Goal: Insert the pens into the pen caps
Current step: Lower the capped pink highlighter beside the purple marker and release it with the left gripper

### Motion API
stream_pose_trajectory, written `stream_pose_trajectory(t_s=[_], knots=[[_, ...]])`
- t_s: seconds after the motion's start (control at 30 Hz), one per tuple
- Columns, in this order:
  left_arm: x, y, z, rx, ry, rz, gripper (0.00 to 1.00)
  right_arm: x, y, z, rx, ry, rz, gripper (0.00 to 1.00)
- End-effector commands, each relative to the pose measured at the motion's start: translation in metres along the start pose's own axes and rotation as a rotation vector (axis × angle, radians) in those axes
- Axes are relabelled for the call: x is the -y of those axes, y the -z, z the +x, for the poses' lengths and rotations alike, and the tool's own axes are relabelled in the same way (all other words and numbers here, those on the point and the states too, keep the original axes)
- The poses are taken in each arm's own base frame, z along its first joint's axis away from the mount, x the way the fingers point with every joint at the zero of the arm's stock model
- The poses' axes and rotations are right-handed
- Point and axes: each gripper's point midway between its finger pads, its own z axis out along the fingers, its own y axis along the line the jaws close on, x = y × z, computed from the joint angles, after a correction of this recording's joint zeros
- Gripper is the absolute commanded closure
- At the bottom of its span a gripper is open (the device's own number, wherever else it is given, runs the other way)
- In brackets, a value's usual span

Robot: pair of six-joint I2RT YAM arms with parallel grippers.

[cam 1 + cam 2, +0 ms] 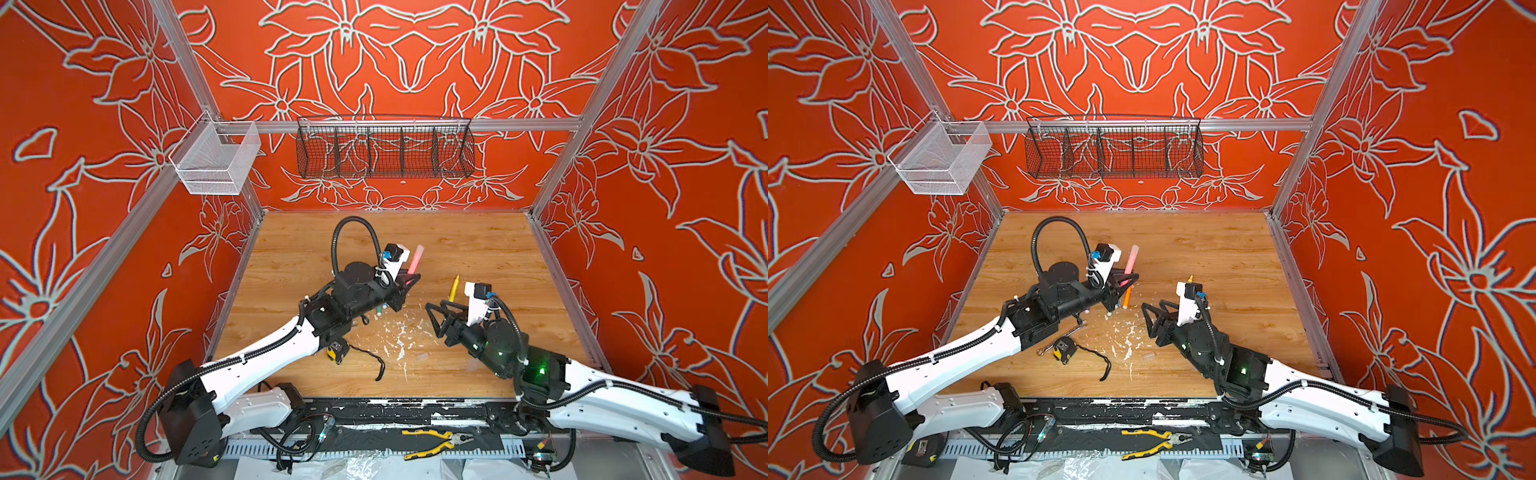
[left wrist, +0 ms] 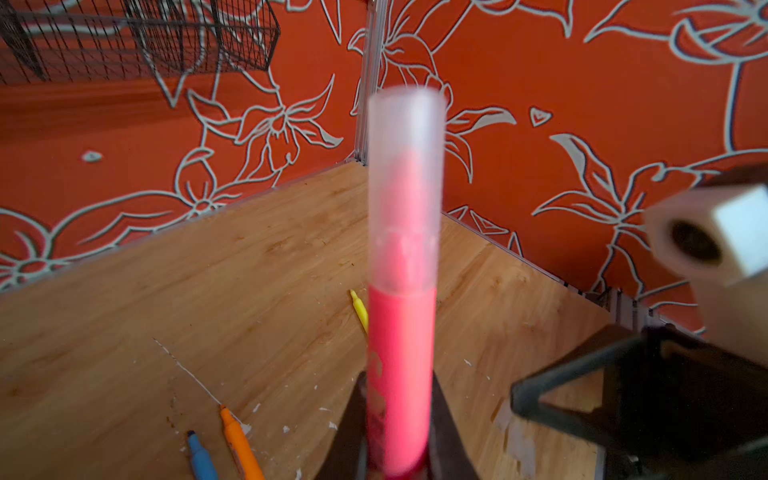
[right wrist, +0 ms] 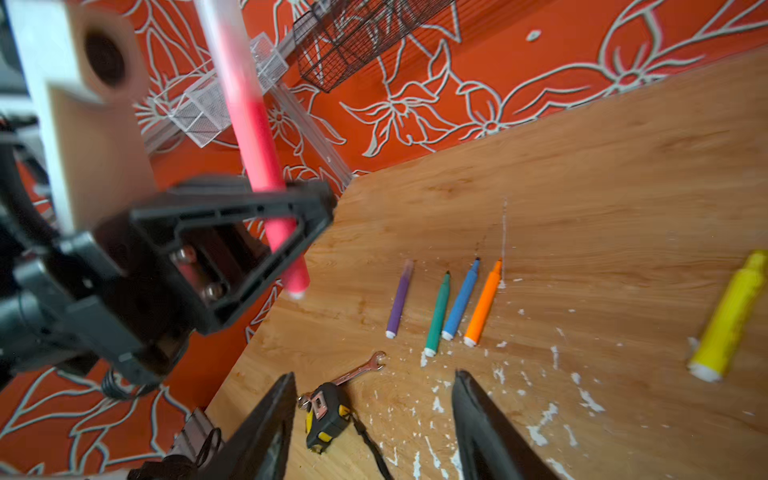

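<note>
My left gripper (image 1: pixel 411 280) (image 2: pixel 398 376) is shut on the lower barrel of a pink pen (image 1: pixel 414 262) (image 2: pixel 401 353), held tilted above the table. A clear pen cap (image 2: pixel 405 166) sits over the pen's upper end. My right gripper (image 1: pixel 432 320) (image 3: pixel 374 374) stands open and empty a little to the right of it, apart from the pen. Purple (image 3: pixel 399 299), teal (image 3: pixel 438 316), blue (image 3: pixel 461 303) and orange (image 3: pixel 482 307) pens lie side by side on the wood; the yellow pen (image 3: pixel 727 324) lies apart. A faint clear cap (image 1: pixel 1148 356) lies near my right gripper.
A tape measure (image 3: pixel 326 415) with a black strap and a silver wrench (image 3: pixel 361 368) lie near the left arm. White flecks (image 1: pixel 399 336) cover the table's middle. A black wire basket (image 1: pixel 384 149) and a white one (image 1: pixel 216 160) hang on the rails. Pliers (image 1: pixel 432 442) lie in front.
</note>
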Motion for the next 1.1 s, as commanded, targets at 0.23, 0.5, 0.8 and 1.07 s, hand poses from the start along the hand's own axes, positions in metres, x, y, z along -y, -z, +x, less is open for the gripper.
stream_pose_trajectory(t_s=[0.23, 0.5, 0.8, 1.07], knots=[[-0.036, -0.029, 0.11, -0.311, 0.275, -0.186, 1.0, 0.118, 0.035, -0.062, 0.191, 0.249, 0.524, 0.21], [-0.055, -0.059, 0.162, -0.547, 0.346, -0.349, 1.0, 0.196, 0.053, -0.082, 0.209, 0.328, 0.826, 0.17], [-0.082, -0.075, 0.188, -0.705, 0.284, -0.565, 1.0, 0.262, 0.06, -0.057, 0.181, 0.195, 0.992, 0.21], [-0.092, -0.094, 0.206, -0.754, 0.272, -0.617, 1.0, 0.261, 0.071, -0.048, 0.238, 0.152, 0.937, 0.19]])
